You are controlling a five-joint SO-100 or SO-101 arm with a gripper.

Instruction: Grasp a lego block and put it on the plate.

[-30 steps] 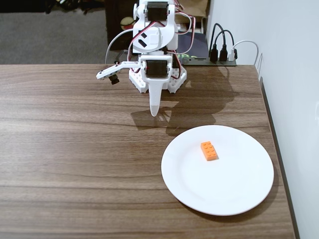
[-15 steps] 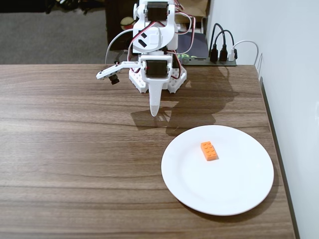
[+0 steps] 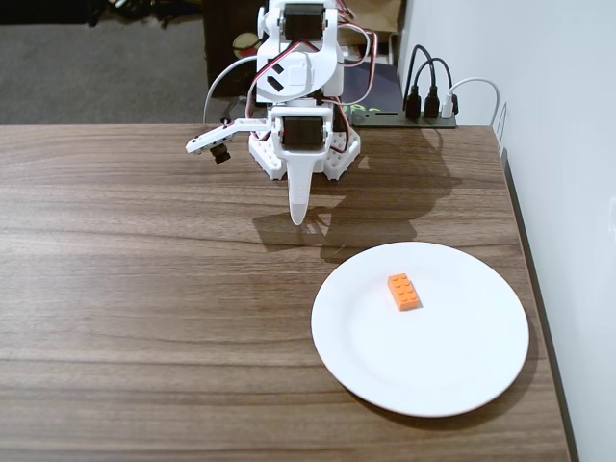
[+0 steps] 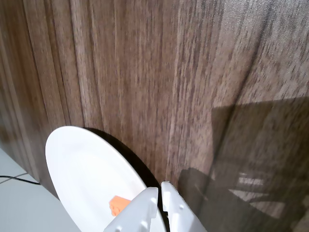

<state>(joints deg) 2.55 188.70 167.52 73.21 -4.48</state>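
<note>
Since the lego block already lies flat on the plate, left of its centre in the fixed view, and the gripper hangs empty above the table, fingers apparently pressed together, the task looks finished.

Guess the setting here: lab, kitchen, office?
Probably an office or home desk setup: wood-grain table against a white wall, a cabled USB hub behind the arm, grey carpet beyond.
</note>
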